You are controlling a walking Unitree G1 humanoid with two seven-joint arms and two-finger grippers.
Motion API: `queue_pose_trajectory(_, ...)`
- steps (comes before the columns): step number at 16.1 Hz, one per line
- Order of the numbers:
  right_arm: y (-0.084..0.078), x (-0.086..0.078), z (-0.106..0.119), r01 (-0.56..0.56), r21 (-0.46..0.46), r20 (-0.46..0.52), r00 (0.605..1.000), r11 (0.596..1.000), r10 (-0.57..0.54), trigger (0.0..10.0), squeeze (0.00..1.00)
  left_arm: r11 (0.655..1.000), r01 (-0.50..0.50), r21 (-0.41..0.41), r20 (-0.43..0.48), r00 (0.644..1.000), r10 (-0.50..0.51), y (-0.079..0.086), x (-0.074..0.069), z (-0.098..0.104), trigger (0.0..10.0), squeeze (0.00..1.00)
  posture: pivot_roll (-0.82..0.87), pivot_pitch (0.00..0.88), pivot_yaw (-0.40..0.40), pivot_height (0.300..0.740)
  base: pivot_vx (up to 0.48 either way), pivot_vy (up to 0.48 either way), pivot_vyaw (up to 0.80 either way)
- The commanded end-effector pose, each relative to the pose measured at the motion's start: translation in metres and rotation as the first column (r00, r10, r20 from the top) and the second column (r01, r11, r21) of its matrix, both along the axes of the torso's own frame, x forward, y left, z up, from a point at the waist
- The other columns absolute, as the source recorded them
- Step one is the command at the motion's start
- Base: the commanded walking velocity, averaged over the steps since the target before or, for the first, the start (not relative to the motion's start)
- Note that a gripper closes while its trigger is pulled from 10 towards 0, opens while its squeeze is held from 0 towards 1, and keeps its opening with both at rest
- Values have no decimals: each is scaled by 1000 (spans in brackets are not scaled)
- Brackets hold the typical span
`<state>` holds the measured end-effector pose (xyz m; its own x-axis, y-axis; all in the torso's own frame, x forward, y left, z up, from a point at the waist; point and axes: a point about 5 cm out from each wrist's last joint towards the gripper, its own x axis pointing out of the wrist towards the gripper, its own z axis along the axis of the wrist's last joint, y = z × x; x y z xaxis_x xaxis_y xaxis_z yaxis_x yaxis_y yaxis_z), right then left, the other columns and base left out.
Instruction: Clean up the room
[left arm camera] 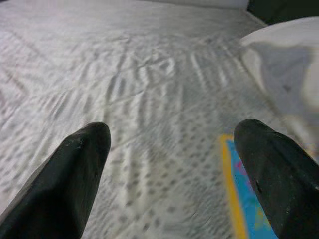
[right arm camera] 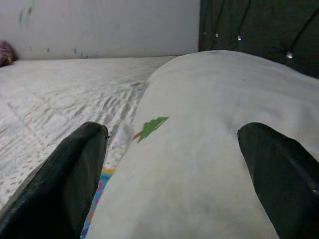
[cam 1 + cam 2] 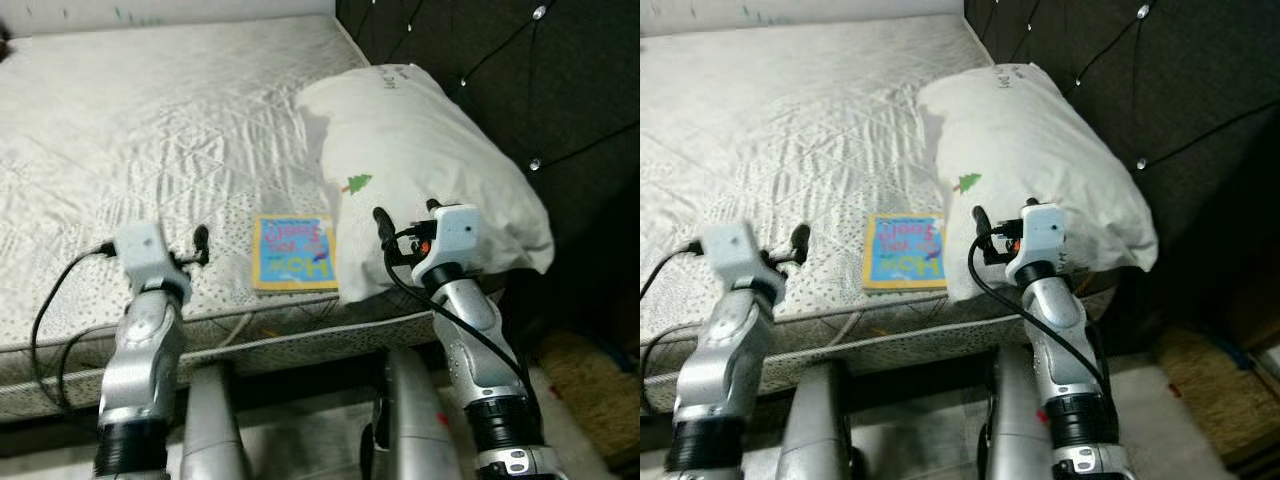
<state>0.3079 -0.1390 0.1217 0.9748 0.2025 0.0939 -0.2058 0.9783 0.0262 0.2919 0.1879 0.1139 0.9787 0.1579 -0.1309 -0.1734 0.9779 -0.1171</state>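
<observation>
The right claw point(image 3: 405, 222), its fingers spread wide, is held low over the near end of a white pillow point(image 3: 430, 150), which lies straight ahead of it, long axis running away alongside the dark headboard point(image 3: 520, 60). The left claw point(image 3: 200, 245), also spread, is poised above the bare mattress point(image 3: 150, 120). Between the two, a bright children's book point(image 3: 293, 252) is seen flat near the bed's front edge, tucked against the pillow; it is judged about equally reachable by either arm.
</observation>
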Motion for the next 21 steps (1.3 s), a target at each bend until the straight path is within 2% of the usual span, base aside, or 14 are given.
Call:
queue_pose_trajectory(1,-2,-1,-2,23,13,2,1000,1000,-23,10000,0,1000,-4,2,-13,1000,4,0,1,-2,10000,0,-2,0,33,582,0,0,0)
queue_pose_trajectory(2,1,1,-5,25,24,-6,1000,999,-25,10000,0,999,-8,-42,-8,1000,7,0,4,-1,10000,0,-2,0,39,596,0,0,0)
queue_pose_trajectory(5,2,11,-4,59,46,-4,998,997,-59,10000,0,1000,16,3,-34,999,-16,-1,9,-2,10000,0,24,0,35,626,0,0,0)
queue_pose_trajectory(8,1,6,-7,69,34,-1,998,997,-69,10000,0,1000,7,29,18,1000,-8,1,2,2,10000,0,35,0,21,660,0,0,0)
queue_pose_trajectory(9,1,3,-9,75,28,1,997,997,-76,10000,0,1000,-13,28,27,1000,13,-1,-5,-1,10000,0,32,0,10,674,0,0,0)
queue_pose_trajectory(10,2,2,-9,75,19,2,997,997,-75,10000,0,999,5,40,20,1000,-5,-5,-6,-4,10000,0,26,0,-4,684,0,0,0)
queue_pose_trajectory(12,-1,2,-6,97,-34,19,995,995,-96,10000,0,996,62,67,2,998,-62,-11,0,-6,10000,0,10,0,-24,713,0,0,0)
queue_pose_trajectory(13,-4,0,-4,107,-23,21,994,994,-106,10000,0,995,70,73,10,997,-70,-13,0,-4,10000,0,-1,0,-24,728,0,0,0)
queue_pose_trajectory(14,-4,-5,-5,108,-26,21,994,994,-108,10000,0,989,100,113,5,995,-102,-14,-2,-4,10000,0,3,0,-5,740,0,0,0)
queue_pose_trajectory(17,-2,-23,-21,106,-33,-26,994,994,-107,10000,0,981,134,139,-27,991,-131,-14,-22,-13,10000,0,-3,0,15,740,0,0,0)
queue_pose_trajectory(18,-5,-26,-26,114,-35,-46,992,993,-116,10000,0,984,127,127,-40,992,-123,-15,-23,-18,10000,0,3,0,18,740,0,0,0)
queue_pose_trajectory(19,-14,-28,-35,153,-23,-91,984,988,-154,10000,0,989,119,84,-73,991,-113,-20,-20,-27,10000,0,-1,0,27,740,0,0,0)
queue_pose_trajectory(21,-22,-28,-31,196,-13,-90,976,980,-197,10000,0,987,149,53,-76,987,-145,-35,-9,-21,10000,0,-16,0,29,740,0,0,0)
